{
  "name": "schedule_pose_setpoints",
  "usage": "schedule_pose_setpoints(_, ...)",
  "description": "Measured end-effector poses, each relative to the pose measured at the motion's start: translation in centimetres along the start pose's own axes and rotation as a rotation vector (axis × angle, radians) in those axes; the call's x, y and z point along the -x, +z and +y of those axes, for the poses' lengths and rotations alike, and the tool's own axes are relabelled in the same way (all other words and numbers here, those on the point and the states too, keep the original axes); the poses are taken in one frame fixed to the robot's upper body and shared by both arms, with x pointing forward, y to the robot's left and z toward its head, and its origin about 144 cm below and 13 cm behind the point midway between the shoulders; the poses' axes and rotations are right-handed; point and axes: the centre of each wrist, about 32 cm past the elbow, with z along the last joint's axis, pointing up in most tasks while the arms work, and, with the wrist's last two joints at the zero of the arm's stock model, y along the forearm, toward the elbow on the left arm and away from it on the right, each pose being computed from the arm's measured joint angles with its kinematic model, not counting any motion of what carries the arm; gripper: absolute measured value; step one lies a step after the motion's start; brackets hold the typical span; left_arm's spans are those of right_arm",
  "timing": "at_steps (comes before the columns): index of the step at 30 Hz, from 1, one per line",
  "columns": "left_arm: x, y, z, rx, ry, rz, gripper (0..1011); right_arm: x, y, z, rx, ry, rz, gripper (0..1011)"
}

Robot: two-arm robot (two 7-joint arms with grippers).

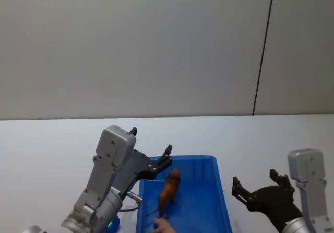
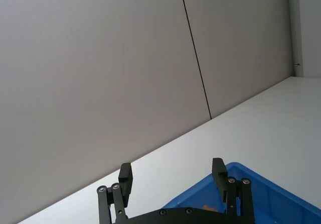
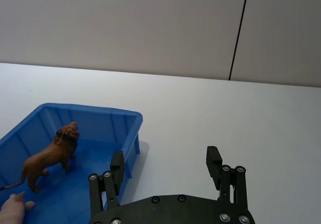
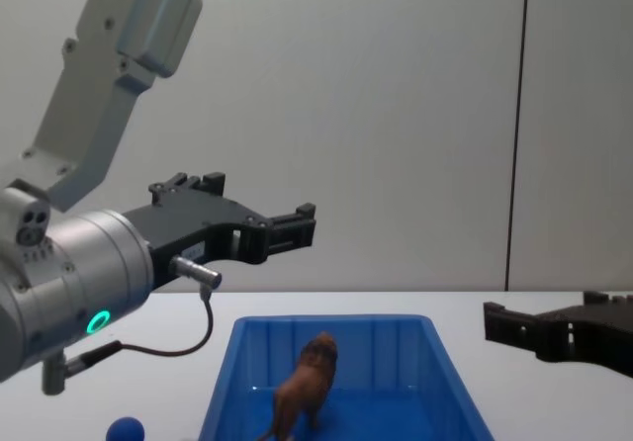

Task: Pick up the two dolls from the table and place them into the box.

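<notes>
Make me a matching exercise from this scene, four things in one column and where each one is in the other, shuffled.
Column one:
1. brown plastic lion figure
2. left end effector
3. right end effector
4. large bright blue plastic rectangular box

Column two:
A. open, over the white tabletop, to the right of the box
B. resting on the white tabletop
C. standing upright inside the box
D. open, raised above the box's left side

Pairs: 1-C, 2-D, 3-A, 4-B
</notes>
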Motion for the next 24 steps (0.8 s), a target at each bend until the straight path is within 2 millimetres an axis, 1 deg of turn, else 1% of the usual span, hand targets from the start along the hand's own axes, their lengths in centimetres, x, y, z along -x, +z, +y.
schedule_pose_setpoints(8, -0.6, 0.3, 0.8, -0.056, 0.010, 0.011, 1000, -0.2, 0.0, -0.4, -0.001, -0.017, -0.002, 1001)
schedule_pose_setpoints(14, -1.2, 0.4, 1.9, -0.124, 0.026, 0.029, 1000, -0.3, 0.0, -0.5, -0.002, -0.023, -0.003, 1001)
schedule_pose_setpoints(24, -2.3, -0.3, 3.8, -0.267, 0.055, 0.070, 1000, -0.4, 0.0, -0.7, -0.004, -0.030, -0.004, 1001)
